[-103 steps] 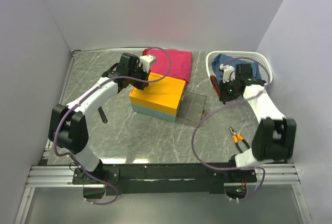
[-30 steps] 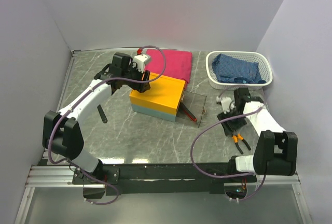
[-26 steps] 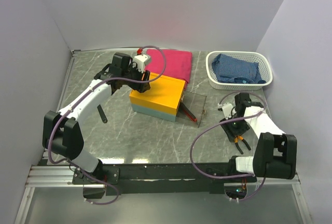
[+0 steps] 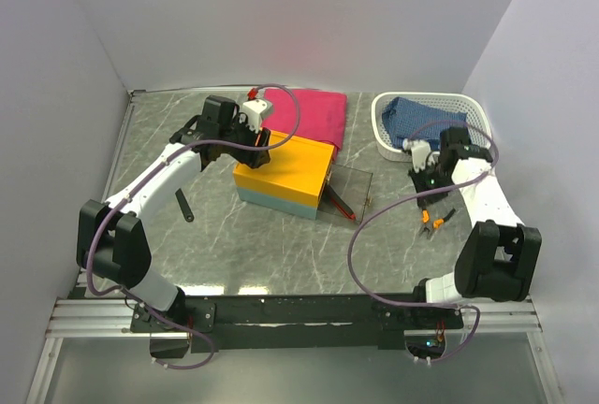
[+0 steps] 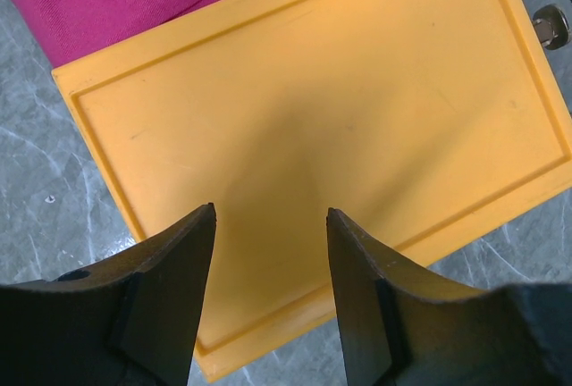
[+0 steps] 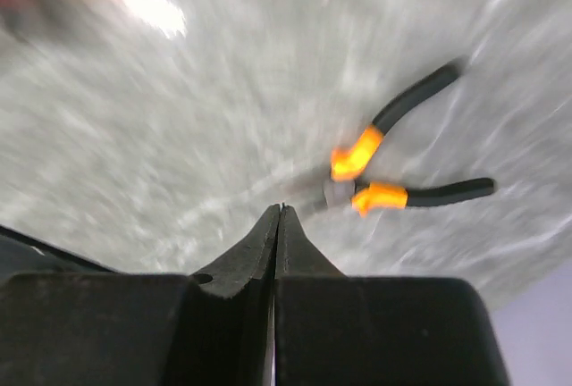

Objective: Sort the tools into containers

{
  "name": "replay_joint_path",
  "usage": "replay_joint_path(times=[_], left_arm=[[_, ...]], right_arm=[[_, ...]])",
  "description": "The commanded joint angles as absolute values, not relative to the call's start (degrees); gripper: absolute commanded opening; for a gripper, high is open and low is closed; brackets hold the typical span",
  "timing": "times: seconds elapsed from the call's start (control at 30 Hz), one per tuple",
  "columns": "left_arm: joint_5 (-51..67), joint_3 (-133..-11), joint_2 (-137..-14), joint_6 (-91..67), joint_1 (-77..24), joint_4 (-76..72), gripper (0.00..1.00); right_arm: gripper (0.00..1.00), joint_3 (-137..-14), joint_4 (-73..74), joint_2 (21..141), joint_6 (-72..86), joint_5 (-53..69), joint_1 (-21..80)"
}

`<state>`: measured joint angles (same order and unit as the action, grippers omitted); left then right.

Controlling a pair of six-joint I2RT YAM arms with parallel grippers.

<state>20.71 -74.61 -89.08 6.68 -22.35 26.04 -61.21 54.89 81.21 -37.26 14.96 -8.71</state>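
Note:
The box (image 4: pixel 283 172) with the orange-yellow top (image 5: pixel 322 109) stands mid-table. My left gripper (image 5: pixel 270 212) hangs open just above that top, nothing between its fingers; from overhead it (image 4: pixel 257 147) is over the box's back left corner. Small orange-handled pliers (image 4: pixel 433 220) lie on the table at the right. The right wrist view is blurred; there the pliers (image 6: pixel 384 172) lie just past my right gripper (image 6: pixel 281 207), which is shut with nothing in it. From above it (image 4: pixel 423 187) sits between the pliers and the white basket (image 4: pixel 386 138). A red-and-black tool (image 4: pixel 342 206) lies by the box.
A blue cloth (image 4: pixel 426 122) fills the basket. A pink folded cloth (image 4: pixel 314 112) lies behind the box. The box's clear panel (image 4: pixel 354 184) lies flat on the table. A short dark tool (image 4: pixel 184 208) lies at the left. Walls close in on both sides.
My right gripper closed and pulled back from the pliers toward the basket. The pliers now lie farther from the front edge than before. The left arm has not moved.

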Motion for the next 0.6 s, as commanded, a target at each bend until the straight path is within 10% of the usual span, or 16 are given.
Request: replay_joint_path(times=[0.0,0.13,0.3,0.57], left_arm=[[21.36,-76.9,-87.27,7.65,-22.32,25.58,0.58],[20.83,-76.99,-86.92,8.08,-22.32,25.84,0.58],[20.57,-75.68,-86.14,8.26,-22.32,25.75,0.58],[20.39,-75.85,-86.4,8.44,-22.24,25.93,0.58]], right_arm=[[0.0,-69.33,58.8,80.68,-32.7,23.29,-5.72],[0.02,-70.23,60.2,81.21,-33.92,23.65,-3.26],[0.46,-65.14,56.34,82.17,-32.62,14.86,-6.41],[0.51,-62.4,51.42,88.75,-27.52,10.9,-7.82]])
